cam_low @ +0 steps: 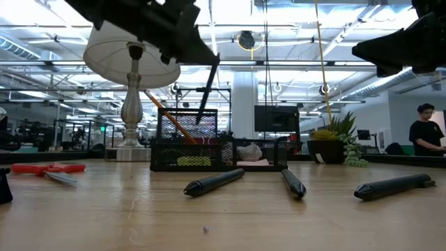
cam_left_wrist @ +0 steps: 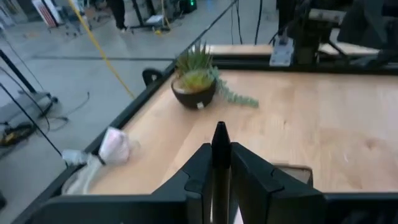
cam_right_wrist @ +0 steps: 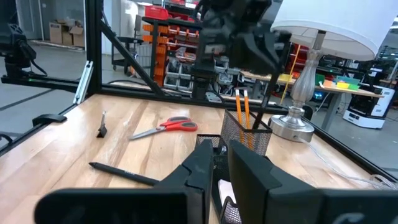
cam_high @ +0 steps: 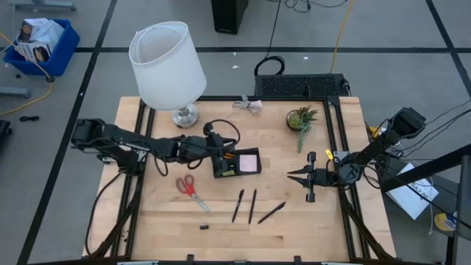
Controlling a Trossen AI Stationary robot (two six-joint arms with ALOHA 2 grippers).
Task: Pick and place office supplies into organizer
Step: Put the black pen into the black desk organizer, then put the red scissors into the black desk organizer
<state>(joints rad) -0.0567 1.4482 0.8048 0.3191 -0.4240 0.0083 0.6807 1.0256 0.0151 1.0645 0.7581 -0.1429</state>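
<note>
My left gripper [cam_high: 218, 152] is over the black organizer [cam_high: 235, 163], shut on a slim black pen [cam_low: 207, 90]. The organizer's mesh cup [cam_right_wrist: 247, 134] holds orange pencils [cam_right_wrist: 242, 109], and a pink sticky pad [cam_high: 249, 162] lies in the tray. Red-handled scissors [cam_high: 188, 185], three black pens [cam_high: 238, 206] [cam_high: 252, 206] [cam_high: 271, 213] and a small dark bit [cam_high: 204, 227] lie flat on the table. My right gripper [cam_high: 291, 175] hovers right of the organizer, open by a narrow gap and touching nothing. My left gripper pinches the black pen between its two fingers, with the pen's upper end [cam_left_wrist: 219, 134] sticking up past them. The fingers come roughly level from the table's left and lie across the pen. The pen hangs slanted, lifted clear of the table, its lower end [cam_low: 199, 120] at the mesh cup's mouth.
A white-shaded lamp [cam_high: 169, 66] stands at the far left and a potted plant [cam_high: 302, 119] at the far right. A bundle of white cord [cam_high: 250, 105] lies at the far edge. Bare wood lies near the front edge. A person [cam_low: 425, 129] stands in the room beyond.
</note>
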